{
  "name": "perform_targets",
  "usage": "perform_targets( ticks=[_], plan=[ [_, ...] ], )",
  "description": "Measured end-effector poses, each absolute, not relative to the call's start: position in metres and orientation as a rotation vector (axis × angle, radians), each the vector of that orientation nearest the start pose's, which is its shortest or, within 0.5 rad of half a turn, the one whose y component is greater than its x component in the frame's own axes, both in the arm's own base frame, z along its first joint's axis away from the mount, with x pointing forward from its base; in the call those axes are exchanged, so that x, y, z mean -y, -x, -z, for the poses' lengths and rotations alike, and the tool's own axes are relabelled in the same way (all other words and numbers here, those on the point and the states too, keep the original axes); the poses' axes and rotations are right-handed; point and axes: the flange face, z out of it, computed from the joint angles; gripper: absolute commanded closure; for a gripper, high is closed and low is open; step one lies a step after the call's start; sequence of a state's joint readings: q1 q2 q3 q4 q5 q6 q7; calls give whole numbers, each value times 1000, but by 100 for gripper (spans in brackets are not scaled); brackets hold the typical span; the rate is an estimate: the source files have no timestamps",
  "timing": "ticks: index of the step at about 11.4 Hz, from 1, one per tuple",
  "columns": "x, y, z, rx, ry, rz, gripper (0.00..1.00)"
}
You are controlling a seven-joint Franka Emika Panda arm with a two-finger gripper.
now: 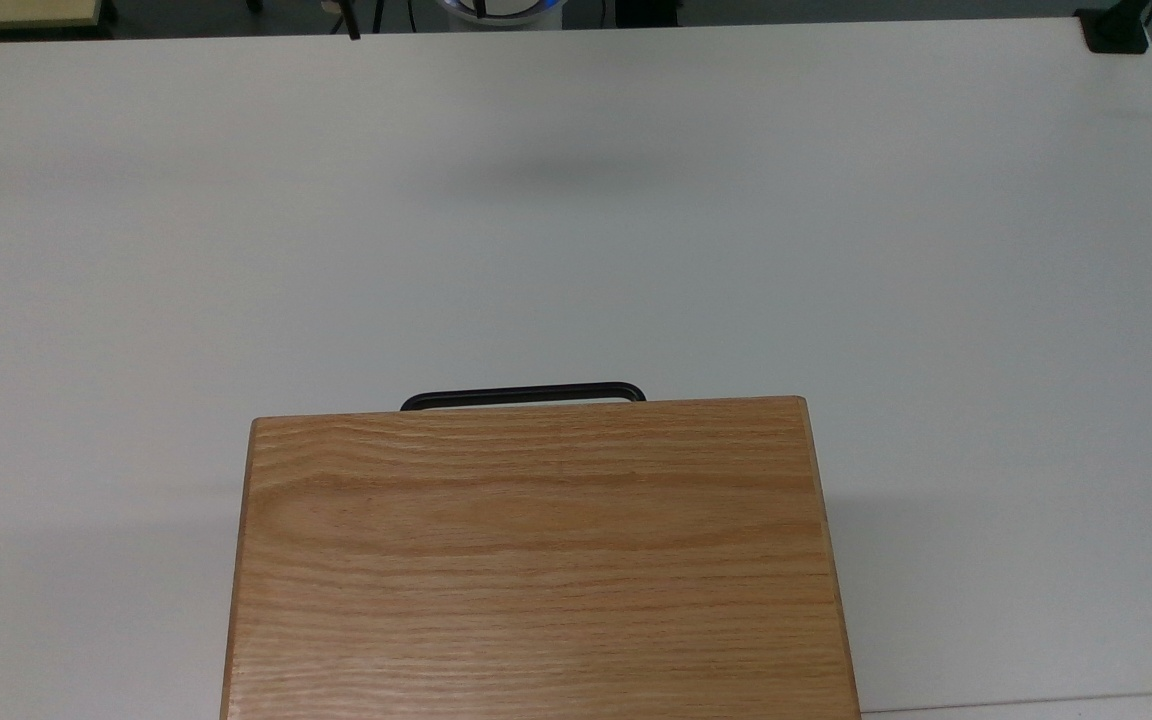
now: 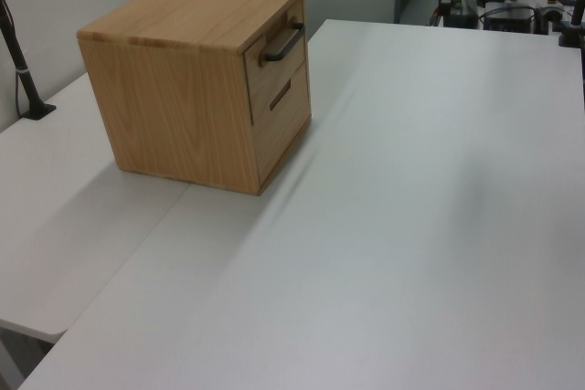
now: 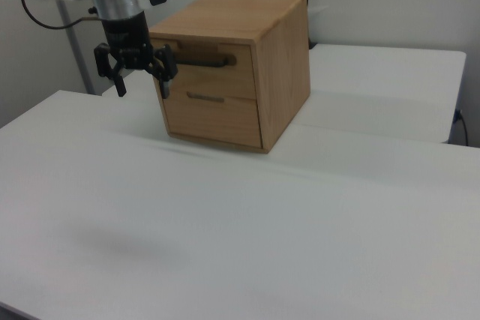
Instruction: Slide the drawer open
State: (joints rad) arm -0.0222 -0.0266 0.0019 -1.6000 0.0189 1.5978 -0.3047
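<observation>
The drawer (image 3: 217,73) is the upper one of two in a light oak cabinet (image 1: 536,560). It sits flush with the cabinet front, and its long black bar handle (image 3: 199,60) (image 1: 523,394) (image 2: 283,43) stands out from the panel. In the right view my gripper (image 3: 142,84) hangs open from the white arm, well above the table. It appears at the cabinet's left front corner in that view, just left of the handle, with nothing between its black fingers (image 3: 166,80). How near it is to the drawer I cannot tell.
The cabinet stands on a white table (image 1: 576,220), with a lower drawer (image 3: 214,118) under the upper one. A black clamp (image 1: 1116,30) sits at the top view's far right corner. A black pole (image 2: 23,70) stands at the left view's left, and a table seam runs beside the cabinet.
</observation>
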Motion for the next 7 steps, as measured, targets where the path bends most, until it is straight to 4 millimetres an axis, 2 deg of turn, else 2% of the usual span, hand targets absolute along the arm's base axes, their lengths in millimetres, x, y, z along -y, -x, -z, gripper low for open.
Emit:
perform_targets(
  ticks=[2, 3, 5, 7],
  plan=[
    [15, -550, -627, 495, 3089, 55, 0],
    [17, -554, -630, 448, 3101, 109, 4],
    [17, -561, -634, 200, 3116, 203, 6],
    [12, -566, -638, -223, 3041, 259, 1]
  ],
)
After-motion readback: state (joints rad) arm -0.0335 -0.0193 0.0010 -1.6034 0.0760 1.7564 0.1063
